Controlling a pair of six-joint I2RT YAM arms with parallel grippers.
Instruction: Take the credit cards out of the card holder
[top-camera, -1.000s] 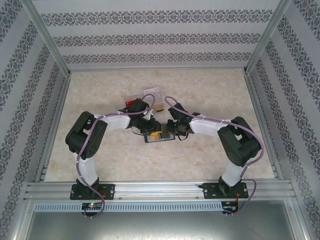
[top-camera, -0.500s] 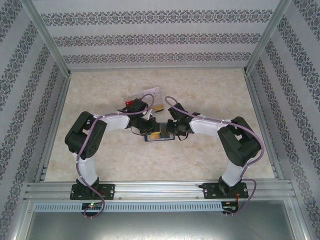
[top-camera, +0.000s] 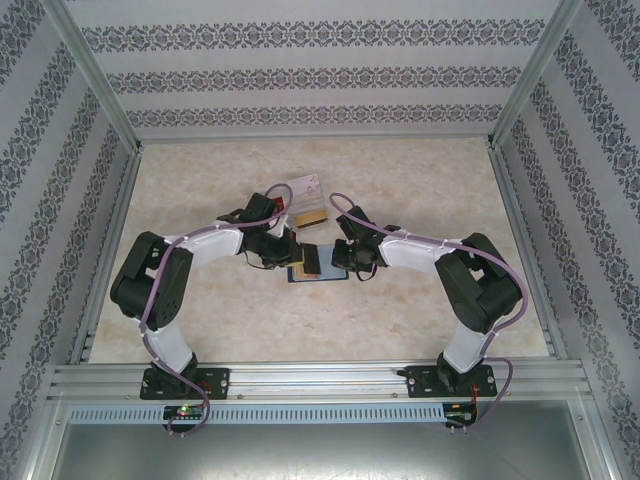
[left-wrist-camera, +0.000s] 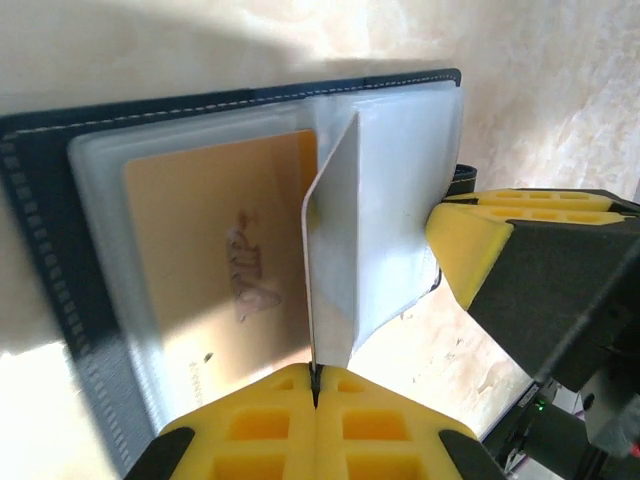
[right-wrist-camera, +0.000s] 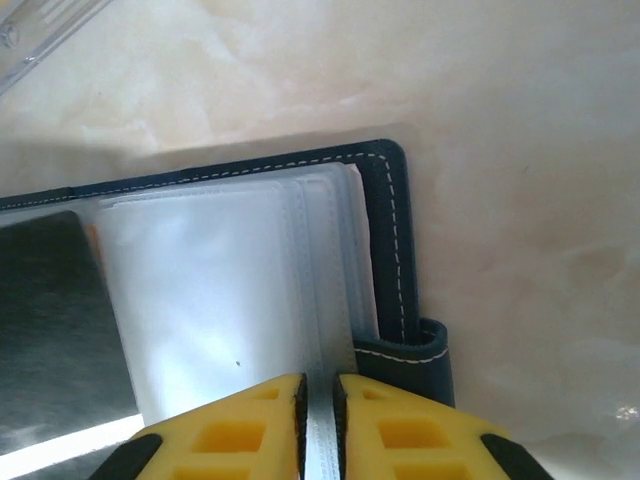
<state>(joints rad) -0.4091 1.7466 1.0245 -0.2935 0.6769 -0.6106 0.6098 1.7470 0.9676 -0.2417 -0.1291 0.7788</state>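
The navy card holder (top-camera: 325, 277) (left-wrist-camera: 40, 250) (right-wrist-camera: 385, 230) lies open on the marble table between both arms. An orange-gold credit card (left-wrist-camera: 210, 260) sits inside a clear sleeve. My left gripper (left-wrist-camera: 316, 375) (top-camera: 298, 258) is shut on the edge of a black card (left-wrist-camera: 335, 250) (right-wrist-camera: 45, 310), which stands on edge over the sleeves. My right gripper (right-wrist-camera: 318, 385) (top-camera: 340, 262) is slightly open around the edge of the clear sleeves, beside the closure tab (right-wrist-camera: 410, 365). One of its yellow fingers (left-wrist-camera: 470, 245) shows at the holder's right side.
A white-pinkish card (top-camera: 305, 184) and a tan flat piece (top-camera: 312, 215) lie on the table just beyond the grippers. A clear plastic edge (right-wrist-camera: 40, 30) is close behind the holder. Metal rails and patterned walls enclose the table.
My left jaws have closed on the black card. The left arm has moved to the left, its elbow dropping to the left. The right arm has stayed in place.
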